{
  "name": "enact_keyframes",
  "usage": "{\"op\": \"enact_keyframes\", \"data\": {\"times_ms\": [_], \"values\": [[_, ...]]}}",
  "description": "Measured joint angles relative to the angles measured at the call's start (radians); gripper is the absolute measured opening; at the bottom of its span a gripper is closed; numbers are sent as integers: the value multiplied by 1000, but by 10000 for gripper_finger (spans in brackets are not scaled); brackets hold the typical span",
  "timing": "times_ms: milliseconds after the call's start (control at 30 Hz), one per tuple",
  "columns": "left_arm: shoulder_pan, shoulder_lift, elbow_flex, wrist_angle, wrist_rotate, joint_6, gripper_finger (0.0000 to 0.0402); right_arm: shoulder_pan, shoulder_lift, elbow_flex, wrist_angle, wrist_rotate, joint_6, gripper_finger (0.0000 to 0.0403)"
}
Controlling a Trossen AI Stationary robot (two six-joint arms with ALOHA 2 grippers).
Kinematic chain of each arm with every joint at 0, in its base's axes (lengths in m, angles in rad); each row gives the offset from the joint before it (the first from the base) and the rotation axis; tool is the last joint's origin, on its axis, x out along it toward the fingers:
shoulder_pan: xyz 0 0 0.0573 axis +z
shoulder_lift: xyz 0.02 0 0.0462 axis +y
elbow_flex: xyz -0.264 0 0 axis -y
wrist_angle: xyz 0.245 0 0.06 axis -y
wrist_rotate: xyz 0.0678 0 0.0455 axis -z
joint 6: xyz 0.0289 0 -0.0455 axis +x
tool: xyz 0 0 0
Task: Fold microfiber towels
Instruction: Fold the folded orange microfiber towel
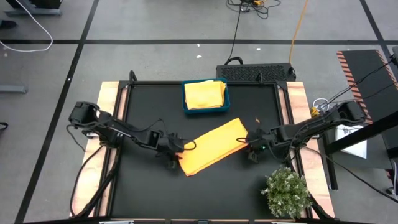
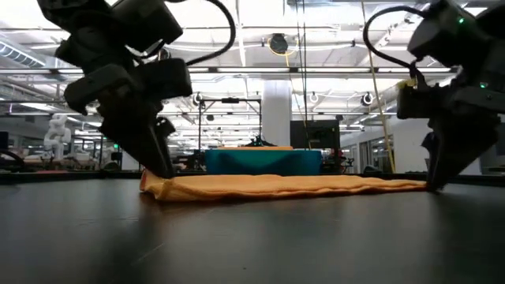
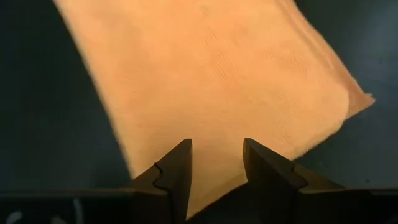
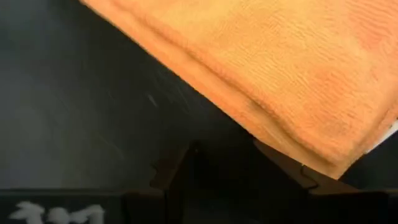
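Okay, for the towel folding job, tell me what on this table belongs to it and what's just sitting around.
Part of the job:
- orange towel, folded into a strip mid-table
- yellow towel lying in the tray
- left gripper at the strip's near-left end
- right gripper at its right end
- teal tray, far side of the table

Just lying about:
- small green plant, near-right corner

Orange towel (image 3: pixel 211 81) cut off by left wrist frame edge.
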Motion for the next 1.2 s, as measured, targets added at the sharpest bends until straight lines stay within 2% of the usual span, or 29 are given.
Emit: {"op": "enact_keyframes", "data": {"times_ms": [200,367,533,667,767,967,1067,1200], "values": [[-69,95,4,96,12,-79,145,-20,2,-48,41,67,39,155],[-132,158,2,289,101,-163,145,-69,6,-51,106,88,-29,155],[-209,165,-1,472,173,-210,145,-132,9,-53,164,118,-114,155],[-247,134,-1,501,195,-196,145,-182,8,-53,173,128,-178,155],[-250,72,-1,480,158,-132,145,-224,8,-53,205,129,-234,155],[-199,-18,1,399,-65,-19,145,-265,8,-53,194,119,-276,155],[-169,-7,-1,328,-68,-12,145,-263,7,-53,196,112,-275,155],[-148,33,-1,277,-69,-34,145,-263,-13,-52,206,11,-254,155]]}}
